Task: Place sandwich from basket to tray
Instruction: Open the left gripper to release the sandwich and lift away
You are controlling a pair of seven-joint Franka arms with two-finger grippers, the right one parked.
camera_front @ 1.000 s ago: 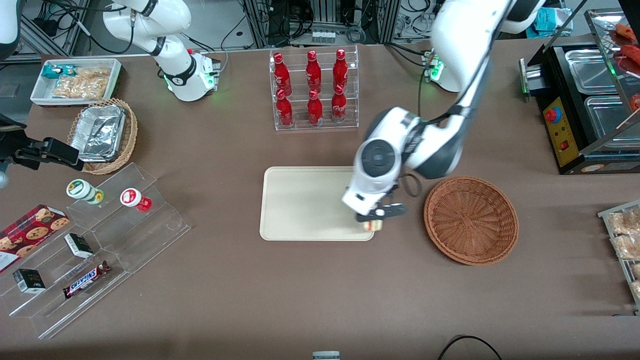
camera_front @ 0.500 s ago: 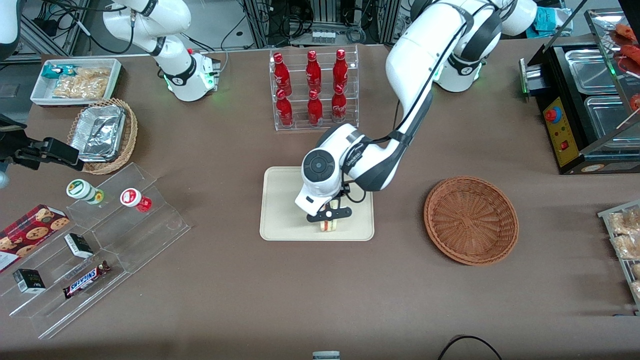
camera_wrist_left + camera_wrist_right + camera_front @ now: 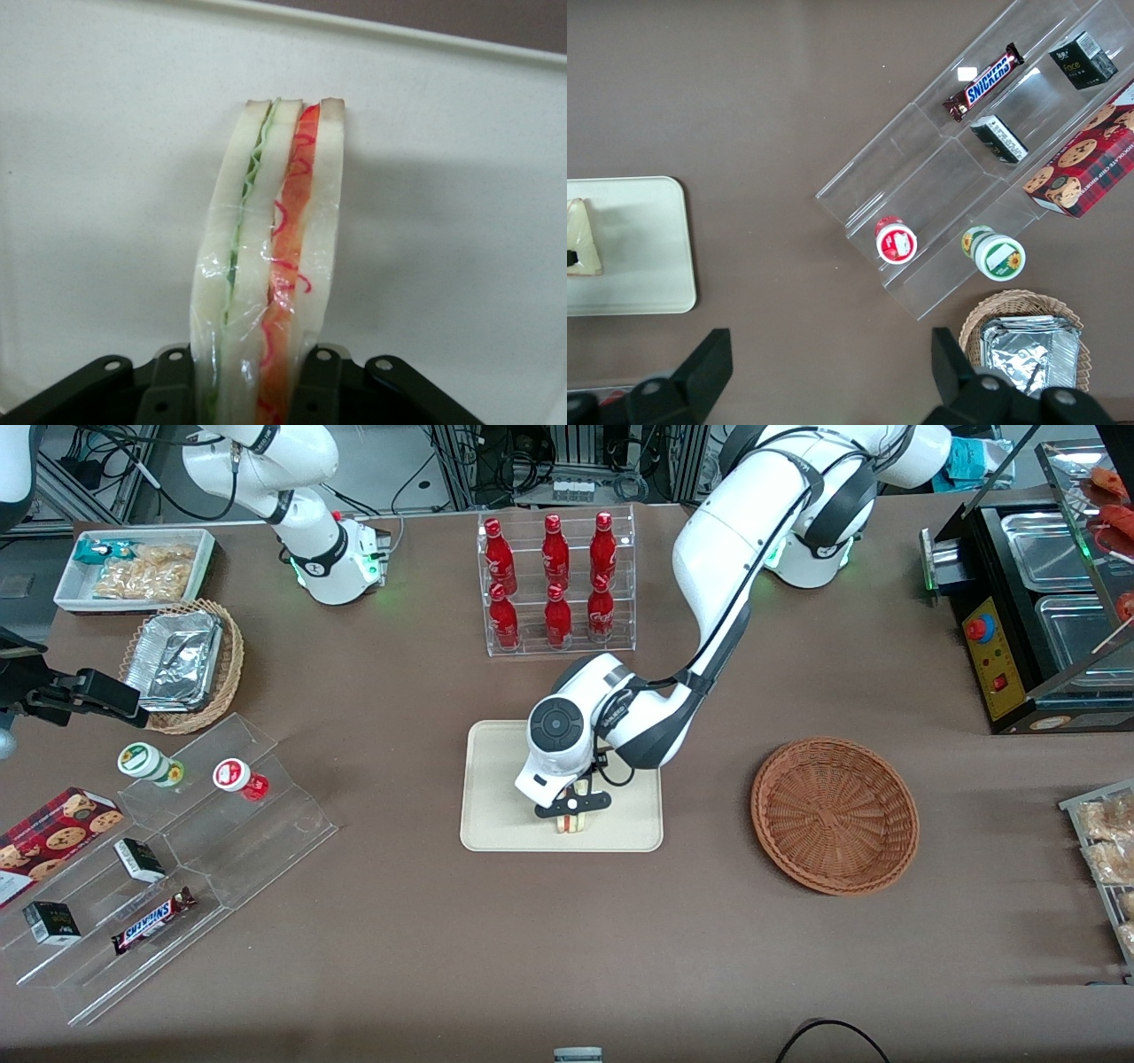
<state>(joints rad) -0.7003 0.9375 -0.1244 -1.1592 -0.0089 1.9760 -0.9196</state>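
My left gripper (image 3: 571,809) is over the cream tray (image 3: 496,779), near the tray's middle, shut on the clear-wrapped sandwich (image 3: 571,822). In the left wrist view the sandwich (image 3: 270,257) stands on edge between the black fingers (image 3: 168,390), its white bread, green and red layers facing the camera, with the tray surface (image 3: 106,177) just under it. I cannot tell whether it touches the tray. The reddish-brown wicker basket (image 3: 834,813) lies empty beside the tray, toward the working arm's end. The right wrist view catches the sandwich (image 3: 580,239) over the tray's (image 3: 647,266) middle.
An acrylic rack of red bottles (image 3: 555,584) stands farther from the front camera than the tray. A tiered acrylic shelf with snacks (image 3: 159,868), a tan basket with foil tray (image 3: 182,664) and a white snack bin (image 3: 133,571) sit toward the parked arm's end. A black appliance (image 3: 1036,602) stands at the working arm's end.
The gripper has carried the sandwich from the tray's basket-side edge to above the tray's middle over the last second, then moved a little farther in and lower.
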